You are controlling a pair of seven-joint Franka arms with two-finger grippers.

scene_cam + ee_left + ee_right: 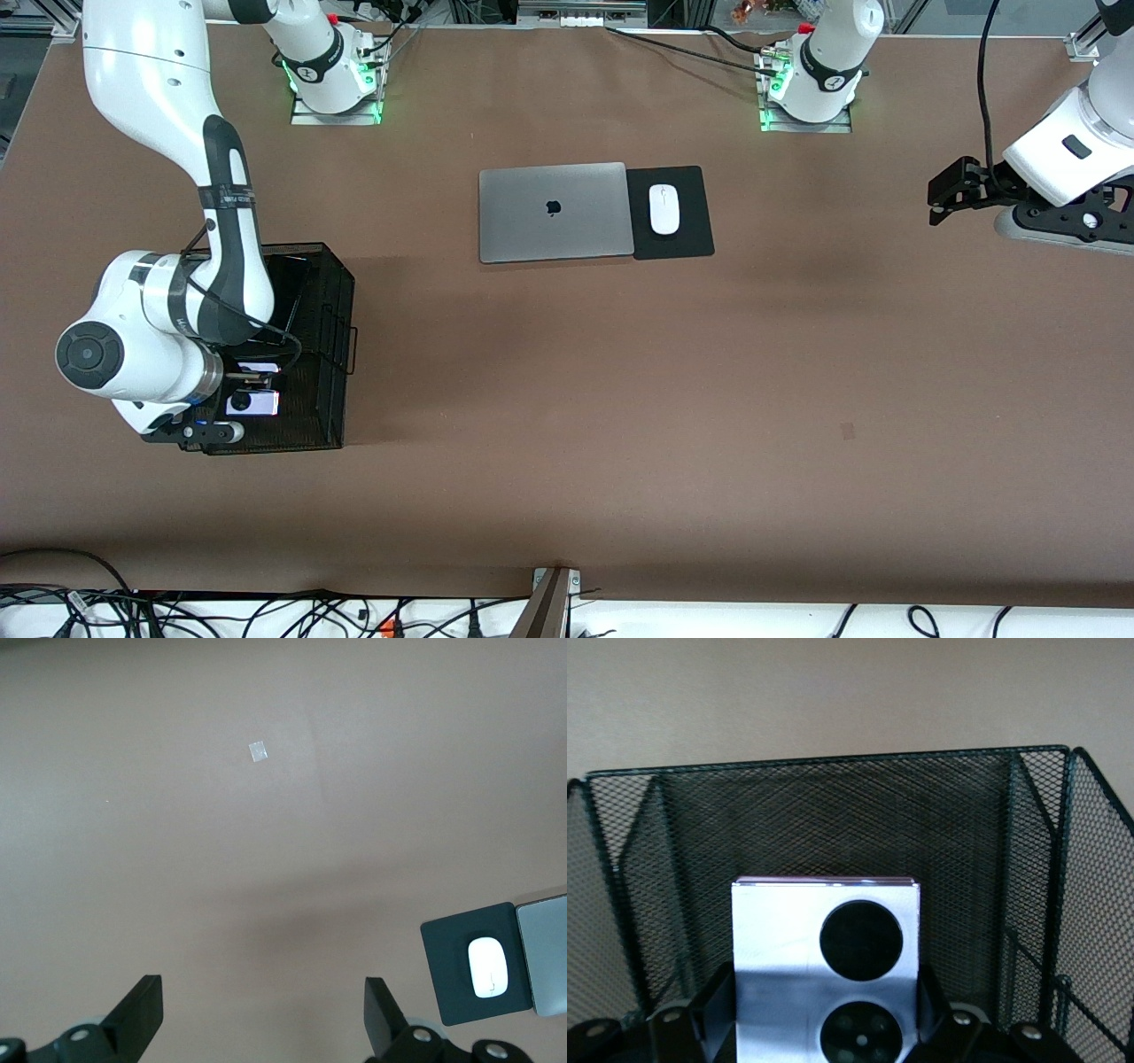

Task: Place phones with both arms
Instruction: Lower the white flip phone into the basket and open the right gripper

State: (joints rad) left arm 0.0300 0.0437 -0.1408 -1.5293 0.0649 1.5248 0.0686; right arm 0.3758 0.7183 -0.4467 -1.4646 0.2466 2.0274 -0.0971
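Right gripper (252, 390) is down inside the black wire-mesh basket (341, 292) at the right arm's end of the table, roughly 9 o'clock from the closed silver laptop (552, 211). Its jaws are narrowed onto the small squarish lavender-white phone with two black lenses (826, 979), held upright by its side edges, lens face to the wrist camera; an edge grip looks chosen so it slots in vertically between the mesh walls.

A dark flat slab, probably another phone (288, 292), leans in the basket compartment farther from the front camera; can't confirm.

Left gripper (263, 1019) waits with jaws wide and empty over bare brown table (797, 372), about 3 o'clock of the white computer mouse (664, 209) on its black pad (691, 213).
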